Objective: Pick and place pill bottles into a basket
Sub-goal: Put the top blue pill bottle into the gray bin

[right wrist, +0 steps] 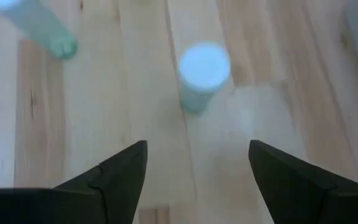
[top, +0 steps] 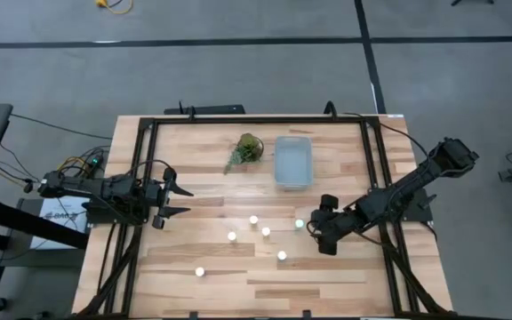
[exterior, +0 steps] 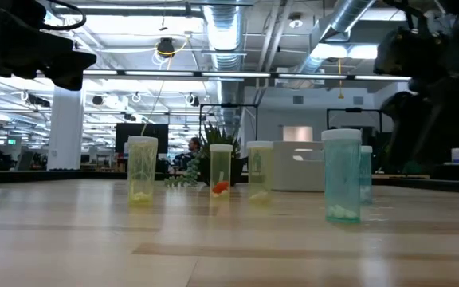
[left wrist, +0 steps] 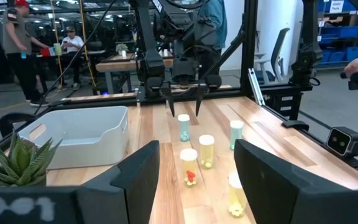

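Several small pill bottles with white caps stand upright on the wooden table: [top: 253,220], [top: 266,231], [top: 232,236], [top: 282,255], [top: 199,271], and a blue-green one [top: 300,224]. The pale basket [top: 292,161] stands toward the far edge, beside a green plant sprig [top: 247,149]. My right gripper [top: 316,227] is open and hovers just right of and above the blue-green bottle [right wrist: 204,65], touching nothing. My left gripper [top: 174,200] is open and empty at the table's left side, its fingers pointing toward the bottles [left wrist: 206,149].
A black frame [top: 256,120] runs around the tabletop. In the low view the bottles [exterior: 221,170] stand in a loose row in front of the basket [exterior: 301,166]. People stand in the room beyond the table in the left wrist view.
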